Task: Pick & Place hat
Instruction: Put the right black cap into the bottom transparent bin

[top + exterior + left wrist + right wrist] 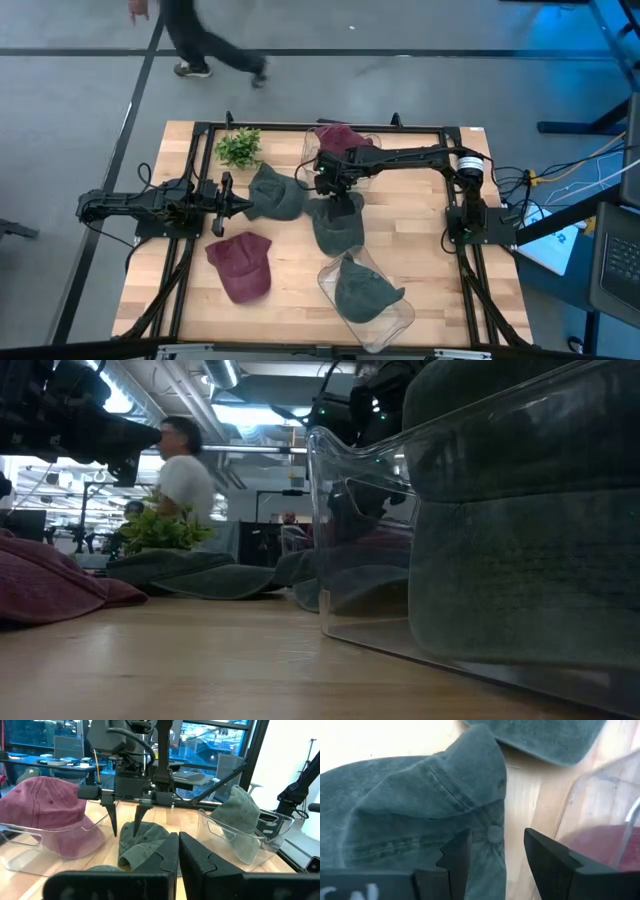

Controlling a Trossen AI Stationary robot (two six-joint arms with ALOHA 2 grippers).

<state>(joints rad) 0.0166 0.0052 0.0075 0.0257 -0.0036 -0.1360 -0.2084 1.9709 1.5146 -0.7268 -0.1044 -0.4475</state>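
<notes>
The right arm is reaching across the back of the wooden slatted table (290,300) from its base on the right side, its forearm stretched level toward the middle. The right gripper (330,187) is hanging just above the green cotton cap lying loose at the table's centre (338,222), fingers pointing down and spread apart, with nothing between them; in the right wrist view the two dark fingers are framing the cap's crown button (494,834), though contact with the cloth is hard to judge.

The left arm is lying low along the left side, and the left gripper (232,204) is pointing toward the centre with its fingers standing slightly apart and empty.

Around the centre cap, another green cap (275,193) is lying just beside it toward the left, and a maroon cap (241,266) is resting on the near left boards. A clear plastic tray (395,325) at the near edge is holding a green cap (364,288), and a second clear tray (309,143) at the back is holding a maroon cap (343,137), close behind the right gripper. A small leafy green plant (239,147) is standing at the back left. A person (205,38) is walking past beyond the table.
</notes>
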